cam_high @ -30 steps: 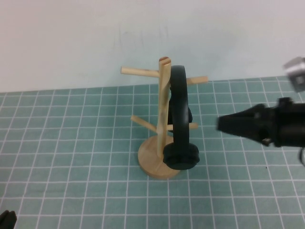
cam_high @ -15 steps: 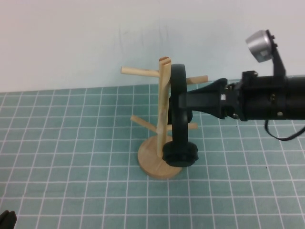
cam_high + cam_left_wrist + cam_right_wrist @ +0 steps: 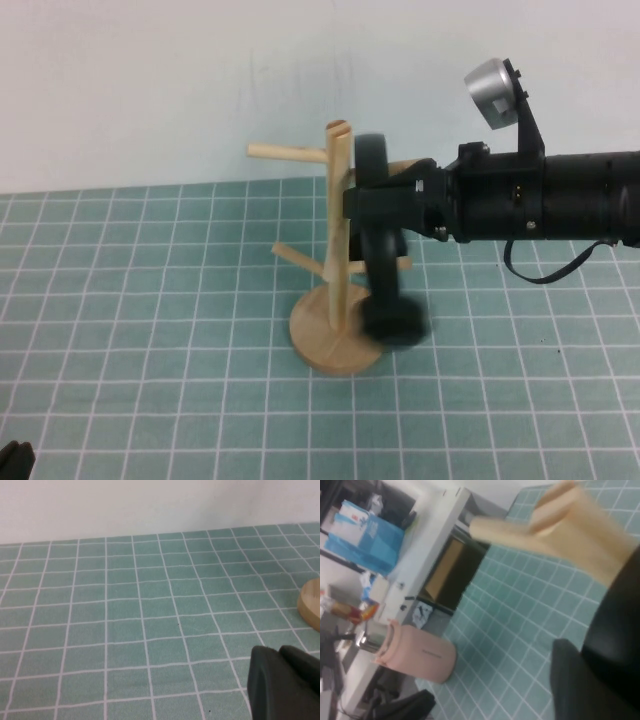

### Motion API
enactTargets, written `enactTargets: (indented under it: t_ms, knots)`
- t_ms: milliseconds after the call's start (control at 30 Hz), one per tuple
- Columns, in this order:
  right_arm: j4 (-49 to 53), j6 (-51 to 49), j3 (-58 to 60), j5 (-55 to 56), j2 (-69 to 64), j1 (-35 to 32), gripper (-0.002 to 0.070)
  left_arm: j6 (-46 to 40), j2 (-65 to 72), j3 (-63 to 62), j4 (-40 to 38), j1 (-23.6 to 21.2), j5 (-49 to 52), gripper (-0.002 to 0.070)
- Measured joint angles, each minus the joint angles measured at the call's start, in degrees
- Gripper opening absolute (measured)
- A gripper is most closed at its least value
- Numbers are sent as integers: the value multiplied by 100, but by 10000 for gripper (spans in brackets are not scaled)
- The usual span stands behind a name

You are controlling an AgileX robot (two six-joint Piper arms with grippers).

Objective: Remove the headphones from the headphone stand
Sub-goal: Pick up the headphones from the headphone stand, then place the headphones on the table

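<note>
The light wooden headphone stand stands mid-table on its round base. The black headphones hang from its upper right peg, blurred, with the lower ear cup swung to the right. My right gripper reaches in from the right at headband height. Its tapered tip crosses the headband and lies next to the post, with the fingers together. In the right wrist view a black finger lies beside the black headband under a wooden peg. My left gripper is shut and empty, low at the near left corner.
The green gridded mat covers the table, with a white wall behind. The stand's base edge shows in the left wrist view. Beyond the table edge the right wrist view shows a pink container and clutter.
My right gripper has moved left and upward from open space into the headband. The headphones now swing and blur, and the stand's top has shifted slightly left. The left arm has not moved.
</note>
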State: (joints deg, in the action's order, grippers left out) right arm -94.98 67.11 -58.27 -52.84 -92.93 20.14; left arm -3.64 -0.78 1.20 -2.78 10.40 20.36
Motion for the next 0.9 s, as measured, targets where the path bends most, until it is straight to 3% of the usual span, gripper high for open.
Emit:
enactTargets:
  t_ms: [100,567,767,900]
  knots:
    - [-53,3,-23,-11,0,10,60,0,0,0,0,0,0,-6]
    - [79,-115,-31,-325,251,10,55,0,0,0,0,0,0,-6]
    - [1067,-683,-31,328,972,-179,55,0,0,0,0,0,0,-6]
    - [2448,-1812,-31,946,1590,-373,55,0,0,0,0,0,0,-6]
